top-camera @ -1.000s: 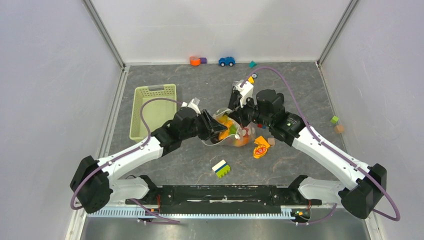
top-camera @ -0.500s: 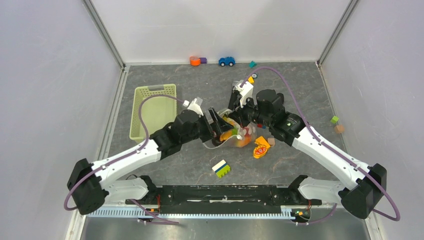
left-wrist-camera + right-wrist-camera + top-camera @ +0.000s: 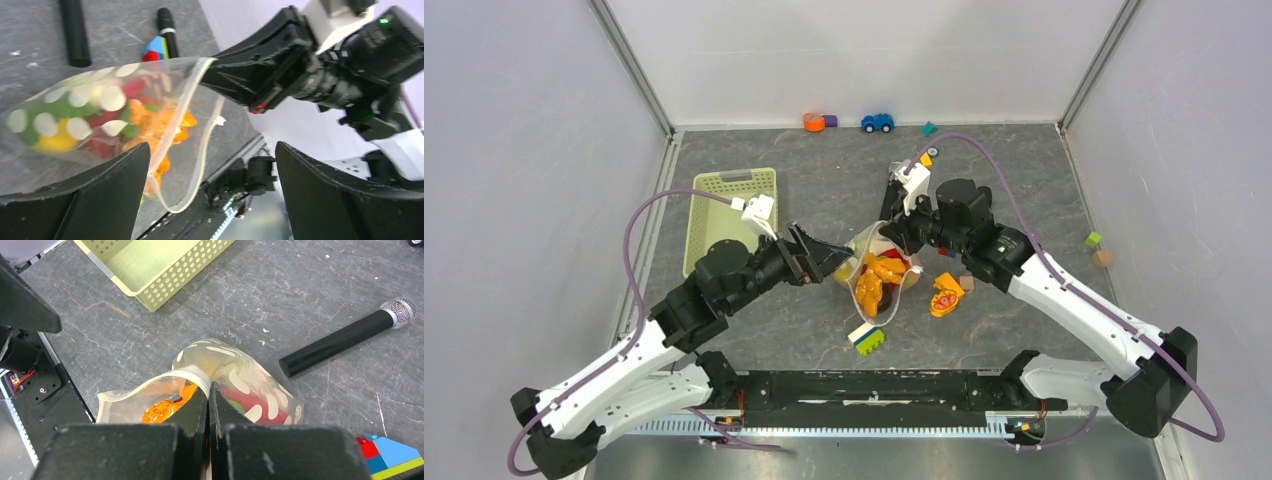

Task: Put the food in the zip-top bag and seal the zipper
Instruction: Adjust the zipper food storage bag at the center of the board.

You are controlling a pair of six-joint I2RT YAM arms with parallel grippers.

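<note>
The pale green slotted plastic basket sits rigid toward the worktop's left edge. Just right of it, the left gripper hovers with its black jaws spread wide, holding nothing and aimed at the clear, dot-printed zip-top bag near the worktop's middle. The bag hangs from a single pinch, where the right gripper is clamped tight on its rim. Its mouth gapes, and the whitish zipper strip curls loose and unsealed.

The likeliest trouble is spillage. The film looks thin, slick and floppy, so the smooth, rounded plastic food, in orange, red, green and yellow pieces, could roll out if the bag tips, or the rim could slip from the pinch. The limp strip may also fold when pressed, leaving gaps. Right of the bag lies an orange-and-red lumpy toy.
</note>
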